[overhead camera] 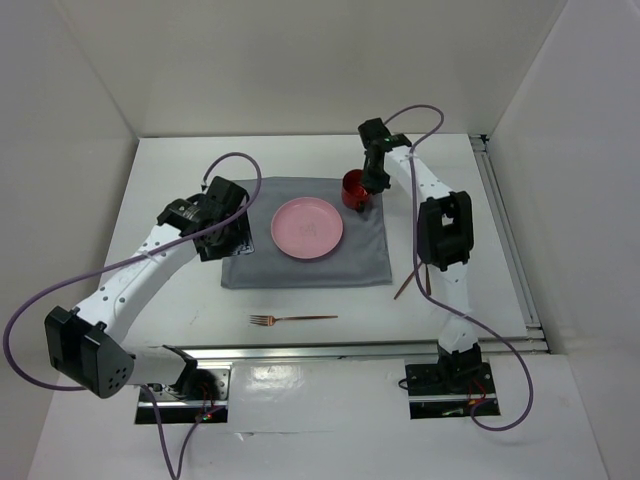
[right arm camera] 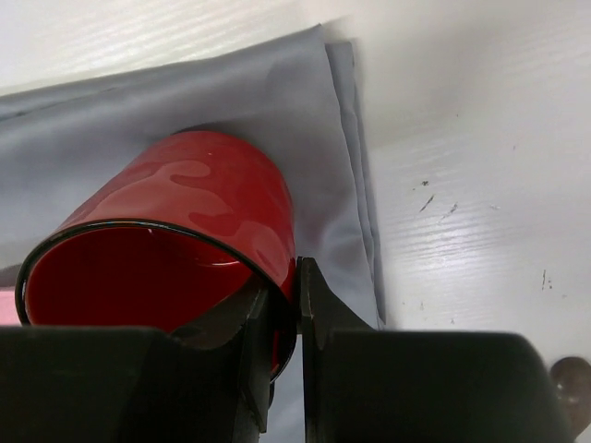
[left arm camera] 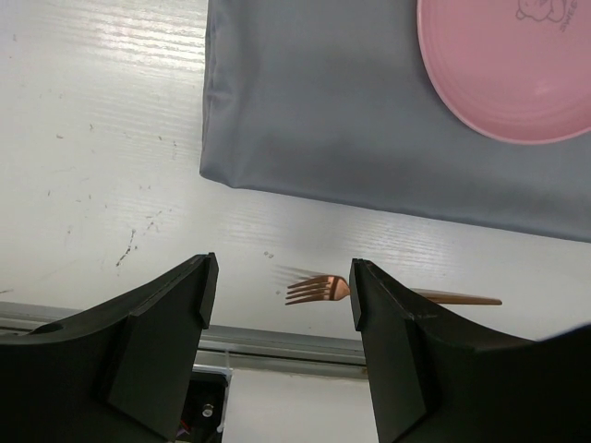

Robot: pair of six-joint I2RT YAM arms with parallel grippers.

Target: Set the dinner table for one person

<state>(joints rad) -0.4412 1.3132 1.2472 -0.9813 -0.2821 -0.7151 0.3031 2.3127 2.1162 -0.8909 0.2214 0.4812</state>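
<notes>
The left arm point(overhead camera: 140, 272) and right arm point(overhead camera: 425, 185) were made of white links joined by black housings. Purple cables point(overhead camera: 236, 155) were run alongside. The left tool point(left arm camera: 280, 291) and right tool point(right arm camera: 297, 305) were fitted with matte black fingers point(left arm camera: 157, 351).

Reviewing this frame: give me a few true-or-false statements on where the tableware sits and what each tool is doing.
1. The pink plate rests on the grey mat. True.
2. The fork lies on the mat. False: it lies on the bare dinner table, nearer the arm bases than the mat.
3. The right tool pinches the red cup by its rim. True.
4. The left tool holds the fork. False: it is open and empty, and the fork lies on the table beyond it.
5. The cup stands on the plate. False: it is at the mat's far right corner, apart from the plate.
</notes>
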